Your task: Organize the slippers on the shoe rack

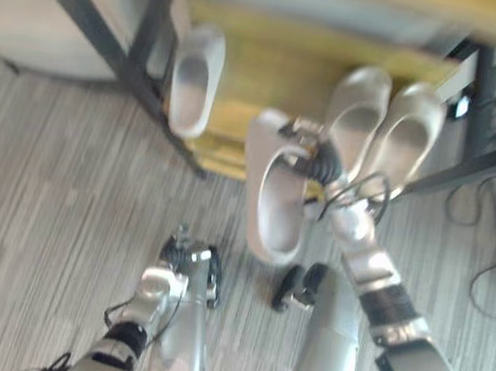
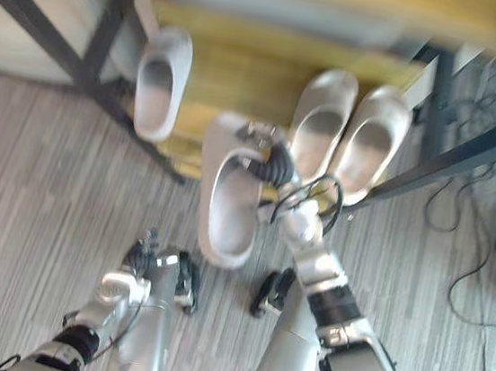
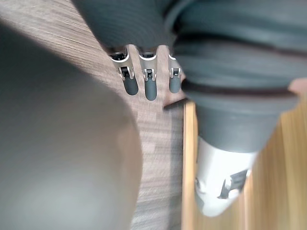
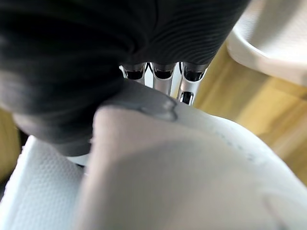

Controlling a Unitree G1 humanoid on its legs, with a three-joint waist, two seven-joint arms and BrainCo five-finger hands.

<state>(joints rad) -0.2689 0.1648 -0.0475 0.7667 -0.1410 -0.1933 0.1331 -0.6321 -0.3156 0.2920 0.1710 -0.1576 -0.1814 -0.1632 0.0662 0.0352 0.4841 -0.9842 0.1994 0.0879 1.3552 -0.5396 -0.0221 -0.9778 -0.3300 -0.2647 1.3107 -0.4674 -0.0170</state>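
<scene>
My right hand (image 1: 311, 154) grips the slipper (image 1: 277, 209). Its long way runs near to far. The rack (image 1: 244, 67) gap lies just past it. My left hand (image 3: 149, 86) hangs open.

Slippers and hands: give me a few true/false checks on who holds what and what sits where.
The right hand grips a pale slipper. True.
The left hand holds one too. False: its fingers are straight and hold nothing.
A pair of slippers lies side by side on the wooden shelf. True.
That pair is at the shelf's left end. False: it is at the right; a lone slipper is at the left.
</scene>
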